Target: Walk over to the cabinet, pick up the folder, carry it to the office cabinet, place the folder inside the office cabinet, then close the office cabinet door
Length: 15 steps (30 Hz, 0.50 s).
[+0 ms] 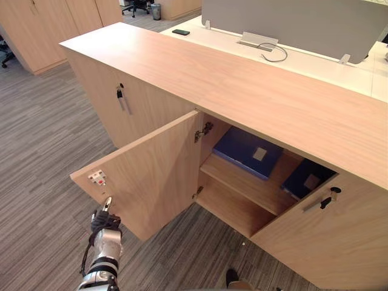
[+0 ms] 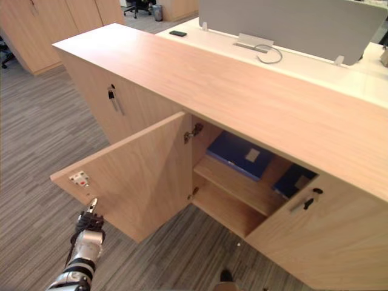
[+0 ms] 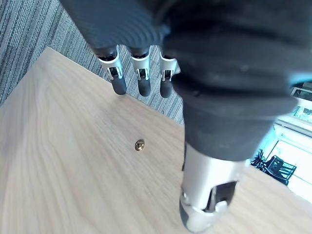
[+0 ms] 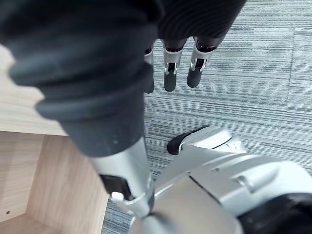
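now, with the folder (image 1: pixel 245 151) on the shelf (image 1: pixel 239 183) behind the open door (image 1: pixel 151 176), we should press the straight fingers of our left hand (image 1: pixel 104 222) flat near the door's free edge and swing steadily, right hand (image 4: pixel 169 73) relaxed-fingered, idle.

Grey striped carpet (image 1: pixel 48 121), white desk (image 1: pixel 206 40), grey divider (image 1: pixel 291 24), black phone (image 1: pixel 180 32), looped cable (image 1: pixel 285 53)
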{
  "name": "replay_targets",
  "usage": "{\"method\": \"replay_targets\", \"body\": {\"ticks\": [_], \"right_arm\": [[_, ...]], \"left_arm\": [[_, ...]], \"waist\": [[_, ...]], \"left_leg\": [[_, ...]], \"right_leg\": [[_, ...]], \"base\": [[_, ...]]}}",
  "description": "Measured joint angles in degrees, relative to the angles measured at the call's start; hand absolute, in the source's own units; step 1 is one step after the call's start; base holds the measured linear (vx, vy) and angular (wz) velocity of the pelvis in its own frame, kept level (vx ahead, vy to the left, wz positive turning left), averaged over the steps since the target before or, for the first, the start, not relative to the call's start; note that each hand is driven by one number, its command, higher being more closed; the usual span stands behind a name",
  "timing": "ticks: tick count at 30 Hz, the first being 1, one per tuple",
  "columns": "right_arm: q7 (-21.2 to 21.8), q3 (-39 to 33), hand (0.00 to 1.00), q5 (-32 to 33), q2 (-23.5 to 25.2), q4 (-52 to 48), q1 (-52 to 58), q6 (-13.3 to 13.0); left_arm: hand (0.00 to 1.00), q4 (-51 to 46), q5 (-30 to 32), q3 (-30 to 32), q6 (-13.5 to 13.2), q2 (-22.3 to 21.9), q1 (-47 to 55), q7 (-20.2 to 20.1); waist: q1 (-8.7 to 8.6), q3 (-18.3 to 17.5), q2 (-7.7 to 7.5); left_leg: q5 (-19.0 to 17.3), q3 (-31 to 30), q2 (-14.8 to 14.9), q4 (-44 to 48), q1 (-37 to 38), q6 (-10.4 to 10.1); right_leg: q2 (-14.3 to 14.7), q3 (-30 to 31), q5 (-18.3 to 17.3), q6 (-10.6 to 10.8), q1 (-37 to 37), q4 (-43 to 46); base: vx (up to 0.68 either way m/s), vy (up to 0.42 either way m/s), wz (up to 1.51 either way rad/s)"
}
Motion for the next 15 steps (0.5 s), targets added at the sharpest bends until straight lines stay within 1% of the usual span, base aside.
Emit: {"method": "replay_targets", "body": {"ticks": [4,7,9,10,11,12,13,14,15], "right_arm": [[0.0,0.2,0.00,1.6,0.0,0.0,0.0,0.4],[0.0,0.3,0.00,1.7,0.1,0.1,0.0,0.4],[-0.1,0.2,0.00,1.7,0.2,0.0,0.0,0.4],[-0.1,0.2,0.00,1.7,0.3,0.0,0.1,0.4],[-0.1,0.1,0.00,1.7,0.4,-0.2,0.2,0.4],[-0.1,-0.2,0.00,1.7,0.7,-0.2,0.3,0.3],[-0.1,-0.4,0.00,1.7,0.8,-0.2,0.4,0.3],[0.0,-1.1,0.00,1.7,0.8,-0.2,0.7,0.2],[0.1,-1.9,0.00,1.6,0.8,-0.2,0.9,0.2]], "left_arm": [[0.00,-0.2,0.1,2.7,-0.9,-0.9,-1.3,2.2],[0.00,-1.5,2.4,3.7,-1.1,-2.2,-1.5,3.4],[0.00,-3.3,6.2,0.6,-1.0,-1.9,-0.8,4.8],[0.00,-4.9,9.4,-2.3,-0.6,-1.4,0.3,5.0],[0.00,-7.0,16.4,-6.2,0.0,-0.4,1.9,5.0],[0.00,-8.0,19.5,-9.4,0.3,0.6,3.3,4.9],[0.00,-8.8,21.1,-11.7,0.5,1.3,4.4,4.9],[0.00,-11.4,24.7,-16.6,1.1,3.2,7.2,4.8],[0.00,-12.6,25.4,-18.6,1.2,3.9,8.2,4.8]], "waist": [[-0.18,0.1,-0.10],[-0.24,0.2,-0.28],[-0.12,0.5,-0.63],[0.00,0.7,-0.80],[0.30,0.9,-1.03],[0.50,0.9,-1.07],[0.67,0.9,-1.08],[1.29,0.9,-1.08],[1.74,0.9,-1.08]], "left_leg": [[0.0,0.0,0.0,0.0,0.1,0.0],[0.1,0.0,0.0,0.0,0.1,0.0],[0.2,-0.1,0.0,0.0,0.0,0.0],[0.2,-0.2,0.0,0.0,0.0,0.0],[0.3,-0.2,0.0,0.0,-0.1,0.0],[0.3,-0.2,0.0,0.0,-0.1,0.0],[0.3,-0.2,0.0,0.0,-0.1,0.0],[0.2,-0.2,0.0,0.0,-0.2,-0.1],[0.2,-0.2,0.0,0.0,-0.2,-0.1]], "right_leg": [[0.0,0.0,-0.3,0.0,-0.3,0.7],[0.0,0.0,-0.3,0.0,-0.3,0.9],[-0.1,0.0,-0.3,0.0,-0.3,1.0],[-0.1,0.0,-0.3,0.0,-0.3,1.0],[-0.1,0.0,-0.3,0.0,-0.3,1.0],[-0.1,0.0,-0.3,0.0,-0.3,0.9],[-0.1,0.0,-0.3,0.0,-0.3,0.9],[-0.1,0.0,-0.3,0.0,-0.2,0.6],[-0.1,0.0,-0.3,0.0,-0.1,0.5]], "base": [[0.00,0.000,0.00],[0.00,0.000,0.00],[0.00,0.000,0.00],[-0.02,-0.004,0.03],[0.00,0.000,0.00],[0.00,0.000,0.00],[0.00,0.000,0.00],[0.00,0.000,0.00],[0.02,0.002,0.04]]}}
